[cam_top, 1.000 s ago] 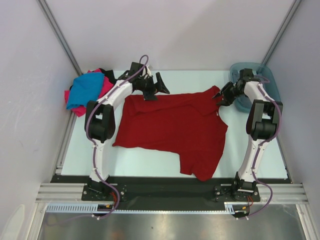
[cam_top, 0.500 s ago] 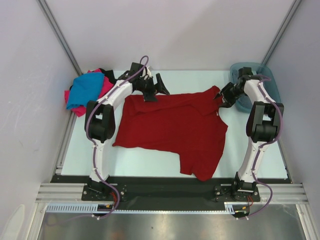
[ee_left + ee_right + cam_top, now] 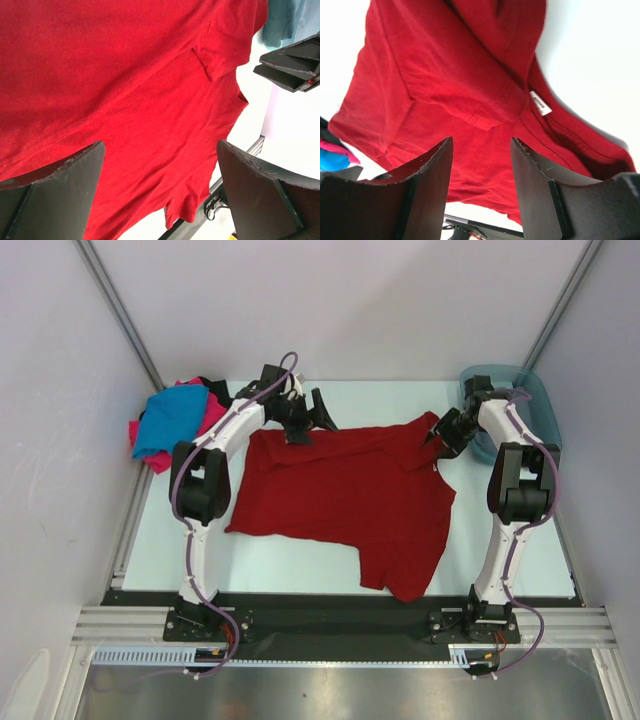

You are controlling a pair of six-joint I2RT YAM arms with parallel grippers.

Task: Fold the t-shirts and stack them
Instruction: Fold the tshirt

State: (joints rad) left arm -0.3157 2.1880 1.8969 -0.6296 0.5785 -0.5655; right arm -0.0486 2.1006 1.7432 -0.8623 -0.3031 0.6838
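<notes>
A dark red t-shirt (image 3: 345, 495) lay spread across the middle of the pale bench (image 3: 300, 560), mostly flat, with a flap doubled over near its far edge and one corner trailing toward the near right. Soft, light cloth like this would likely sag and crease wherever it was lifted, and it would slide easily on the smooth surface. The best holds looked to be its two far corners or the doubled seams at the collar, where a white label (image 3: 540, 103) showed, pinched together so the fabric rose evenly.

The left fingers (image 3: 55, 190) were spread wide and hung over the shirt's far left edge, with red cloth filling the view beneath them and nothing between them. The right fingers (image 3: 425, 185) stood partly apart at the far right corner, close above the cloth by the collar, also holding nothing.

At the far left, well apart from the spread shirt, a bright blue shirt (image 3: 170, 420) sat crumpled on a hot pink one (image 3: 212, 412) beside a black one (image 3: 215, 390). A teal plastic tub (image 3: 535, 400) stood at the far right, behind the right arm.
</notes>
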